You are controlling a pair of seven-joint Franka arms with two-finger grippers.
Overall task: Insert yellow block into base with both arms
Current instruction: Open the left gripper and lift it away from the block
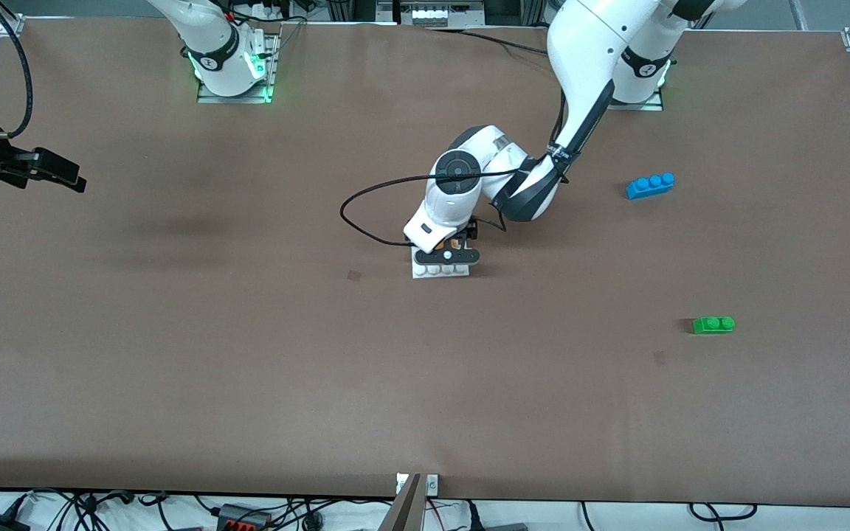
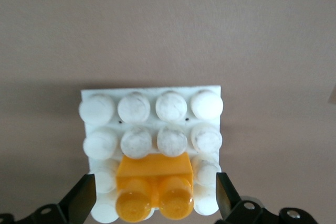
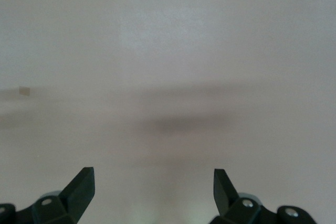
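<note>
- Green two-stud plastic brick (image 1: 713, 324) lay nearest the camera, at four o'clock from the flat white studded plastic base (image 1: 441, 269).
- Small orange-yellow plastic block (image 2: 154, 190) sat on the base's studs.
- Left gripper (image 2: 153, 199) stood wide open around the block, gripping nothing.
- Right gripper (image 3: 153, 191) waited over bare table, open and empty.

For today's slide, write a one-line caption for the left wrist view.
Left gripper, fingers open, hangs over the yellow block sitting on the white base.
</note>
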